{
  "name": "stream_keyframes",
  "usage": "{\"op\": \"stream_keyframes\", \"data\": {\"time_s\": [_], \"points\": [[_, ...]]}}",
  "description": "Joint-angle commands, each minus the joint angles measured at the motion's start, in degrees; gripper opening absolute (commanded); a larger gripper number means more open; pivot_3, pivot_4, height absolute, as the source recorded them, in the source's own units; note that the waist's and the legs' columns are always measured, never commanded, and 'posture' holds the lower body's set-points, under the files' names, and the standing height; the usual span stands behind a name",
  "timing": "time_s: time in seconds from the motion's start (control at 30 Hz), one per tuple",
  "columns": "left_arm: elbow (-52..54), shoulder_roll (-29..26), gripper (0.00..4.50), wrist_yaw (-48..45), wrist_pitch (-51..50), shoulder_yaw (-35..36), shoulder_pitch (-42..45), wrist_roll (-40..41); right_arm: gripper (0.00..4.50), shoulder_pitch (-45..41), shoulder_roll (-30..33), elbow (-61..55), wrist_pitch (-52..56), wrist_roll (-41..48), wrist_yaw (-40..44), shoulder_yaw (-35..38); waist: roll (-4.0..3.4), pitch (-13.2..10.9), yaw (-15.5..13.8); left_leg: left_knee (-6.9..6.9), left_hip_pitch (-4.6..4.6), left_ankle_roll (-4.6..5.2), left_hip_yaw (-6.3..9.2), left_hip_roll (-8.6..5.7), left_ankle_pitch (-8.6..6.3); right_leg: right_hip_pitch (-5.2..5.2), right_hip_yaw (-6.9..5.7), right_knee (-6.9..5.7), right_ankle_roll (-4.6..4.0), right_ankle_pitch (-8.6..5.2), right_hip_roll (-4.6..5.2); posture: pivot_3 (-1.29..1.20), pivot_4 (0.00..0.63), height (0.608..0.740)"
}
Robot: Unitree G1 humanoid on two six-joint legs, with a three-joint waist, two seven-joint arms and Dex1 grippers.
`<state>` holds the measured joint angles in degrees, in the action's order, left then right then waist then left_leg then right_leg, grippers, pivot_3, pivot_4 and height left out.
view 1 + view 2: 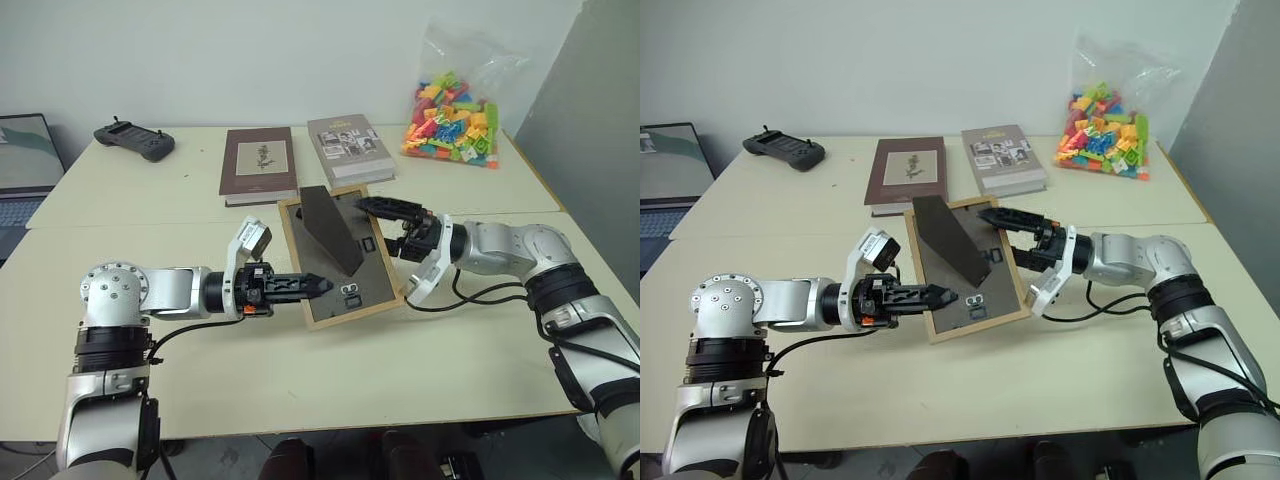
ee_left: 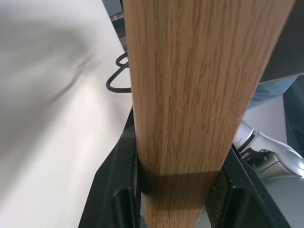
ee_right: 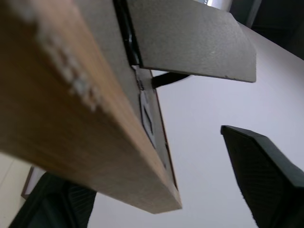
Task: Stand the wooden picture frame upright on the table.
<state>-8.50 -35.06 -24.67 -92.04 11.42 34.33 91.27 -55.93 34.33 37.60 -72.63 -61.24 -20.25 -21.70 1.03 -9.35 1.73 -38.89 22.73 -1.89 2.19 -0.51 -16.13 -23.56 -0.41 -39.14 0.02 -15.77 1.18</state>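
Wooden picture frame tilted above the table, backing up (prop leg swung out).
Left gripper pinches its left edge; right gripper spreads around the far right rim.

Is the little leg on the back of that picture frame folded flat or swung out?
Swung out. The prop leg juts away from the wooden picture frame's dark backing, hinged near the top.

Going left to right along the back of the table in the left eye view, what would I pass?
Black handheld controller → maroon hardcover book → grey hardcover book → clear plastic bag of colourful building blocks.
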Motion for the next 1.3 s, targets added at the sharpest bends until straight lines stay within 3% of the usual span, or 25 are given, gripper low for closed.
{"op": "stream_keyframes", "data": {"time_s": [0.03, 0.23, 0.3, 0.33, 0.6, 0.7, 0.77, 0.9, 0.97, 1.0, 1.17, 1.3], "points": [[1.7, -0.6, 1.29, 2.5, 2.4, -0.7, -0.5, 7.6, 3.0, -3.3, 0.7, -0.3, -0.1, -1.8, -4.9, -1.1, 0.0, 0.0, 0.1, 0.0, 0.0, 0.0, 0.0, 0.0, 0.0, 0.0, 0.01, -0.01, 0.0, 0.0, 0.0, 0.0, 0.15, 0.74], [4.1, -2.8, 1.29, 5.0, 5.9, -2.6, -2.8, 11.8, 1.5, -5.2, 2.0, 1.4, -0.8, -3.6, -8.9, -3.7, 0.0, 0.0, 0.1, 0.01, -0.04, 0.0, -0.03, 0.01, 0.0, 0.0, 0.03, -0.01, 0.0, 0.0, -0.02, 0.0, 0.15, 0.74], [5.2, -2.9, 1.99, 5.0, 7.5, -2.4, -3.6, 11.3, 1.48, -5.5, 2.7, 1.3, -1.2, -4.0, -9.8, -4.3, 0.0, 0.0, 0.1, 0.02, -0.04, 0.0, -0.01, 0.01, 0.0, 0.01, 0.0, 0.0, -0.01, 0.0, -0.02, 0.0, 0.15, 0.74], [5.5, -2.8, 2.04, 4.9, 8.3, -2.2, -3.9, 11.0, 1.47, -5.6, 2.9, 1.2, -1.4, -4.0, -10.0, -4.5, 0.0, 0.0, 0.0, 0.02, -0.03, 0.0, -0.01, 0.01, 0.0, 0.02, 0.0, 0.0, -0.01, 0.0, -0.02, 0.0, 0.15, 0.74], [6.6, -5.9, 3.84, 5.3, 13.4, 0.5, -3.4, 8.4, 1.34, -6.8, 4.1, 7.7, -3.8, 3.4, -5.9, -4.0, 0.0, 0.0, 0.1, 0.02, -0.04, 0.01, -0.03, 0.01, 0.0, 0.05, 0.0, 0.01, -0.01, 0.0, -0.02, 0.0, 0.15, 0.74], [12.7, -8.0, 4.47, 6.3, 17.3, 3.9, -6.7, 5.6, 1.34, -7.5, 3.1, 15.4, -2.6, 15.8, 6.2, -3.8, 0.02, 0.0, 0.2, 0.02, -0.03, 0.01, -0.07, 0.03, 0.0, 0.05, 0.01, 0.03, -0.01, 0.0, -0.02, 0.0, 0.15, 0.74], [16.8, -8.7, 4.5, 6.8, 20.7, 4.9, -9.0, -0.3, 1.34, -6.9, 1.2, 18.3, 0.9, 28.6, 18.2, -3.1, 0.02, 0.0, 0.3, 0.03, -0.07, 0.03, -0.14, 0.07, -0.01, 0.12, 0.04, 0.1, -0.01, 0.01, -0.01, 0.0, 0.15, 0.74], [28.6, -8.2, 4.5, 10.9, 39.3, 1.0, -12.3, -27.3, 1.34, -2.2, -4.7, 10.3, 26.4, 58.6, 51.9, 1.3, 0.03, 0.0, 0.2, 0.07, -0.23, 0.06, -0.11, 0.16, -0.02, 0.29, -0.02, 0.13, -0.02, 0.01, -0.03, 0.0, 0.15, 0.74], [34.3, -8.6, 4.5, 9.9, 50.1, -3.4, -14.9, -41.6, 1.34, -0.9, -7.0, 5.7, 40.0, 66.8, 61.5, 4.0, 0.02, 0.0, 0.1, 0.08, -0.23, 0.07, -0.08, 0.17, -0.03, 0.32, -0.03, 0.12, -0.03, 0.02, -0.03, 0.0, 0.15, 0.74], [35.9, -9.1, 4.5, 9.3, 54.9, -5.9, -16.3, -48.0, 1.34, -0.7, -8.1, 3.9, 46.4, 70.1, 64.7, 5.3, 0.01, 0.0, -0.1, 0.08, -0.21, 0.07, -0.08, 0.16, -0.03, 0.32, -0.04, 0.13, -0.03, 0.02, -0.03, 0.0, 0.15, 0.74], [38.8, -4.0, 4.5, 10.4, 66.2, -10.5, -22.2, -62.3, 1.34, -3.9, -14.2, 3.2, 80.7, 82.4, 73.2, 12.3, -0.06, 0.0, -0.4, 0.13, -0.14, 0.33, -0.06, 0.14, -0.18, 0.25, -0.09, 0.15, -0.04, 0.03, 0.02, 0.0, 0.15, 0.74], [40.6, 0.9, 4.5, 11.4, 67.3, -11.5, -25.5, -64.9, 1.34, -4.7, -16.9, 6.2, 89.8, 83.7, 78.9, 14.0, -0.06, 0.0, -0.8, 0.15, -0.1, 0.48, -0.05, 0.13, -0.27, 0.19, -0.13, 0.12, -0.07, 0.04, 0.03, 0.0, 0.15, 0.74]]}}
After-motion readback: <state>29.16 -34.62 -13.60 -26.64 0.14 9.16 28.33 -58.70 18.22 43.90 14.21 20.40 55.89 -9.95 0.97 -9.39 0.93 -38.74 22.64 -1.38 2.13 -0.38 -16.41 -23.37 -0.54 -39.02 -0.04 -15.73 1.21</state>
